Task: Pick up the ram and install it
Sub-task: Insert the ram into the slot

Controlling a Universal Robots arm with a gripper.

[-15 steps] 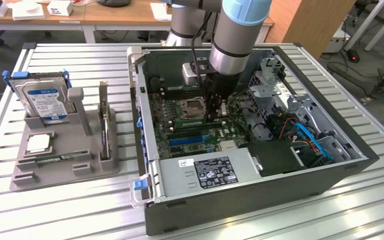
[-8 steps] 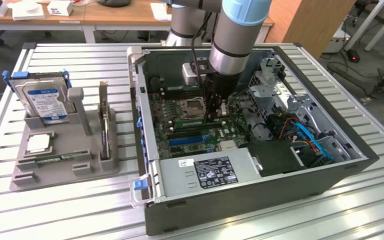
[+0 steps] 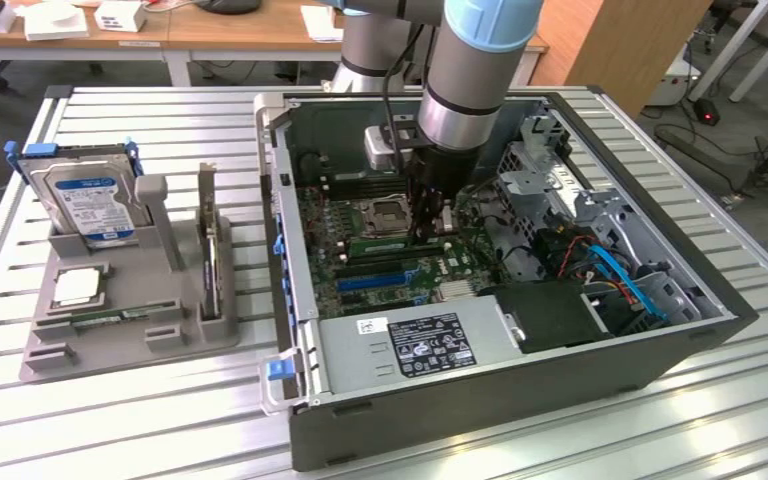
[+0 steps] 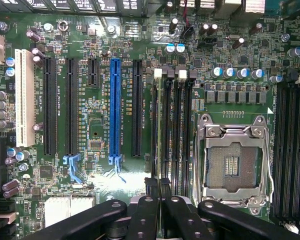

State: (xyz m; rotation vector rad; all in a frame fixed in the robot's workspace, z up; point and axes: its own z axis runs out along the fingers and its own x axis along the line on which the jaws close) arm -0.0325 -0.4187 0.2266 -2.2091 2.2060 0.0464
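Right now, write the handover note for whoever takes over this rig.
Gripper: shut on the ram, which is seen edge-on as a thin green strip.
Position: inside the open computer case, over the memory slots beside the CPU socket, with the ram running along the slots.
Done: ram picked up and brought to the motherboard.
Left: seating is unconfirmed, since it cannot be told whether the ram is pressed home; not yet released.
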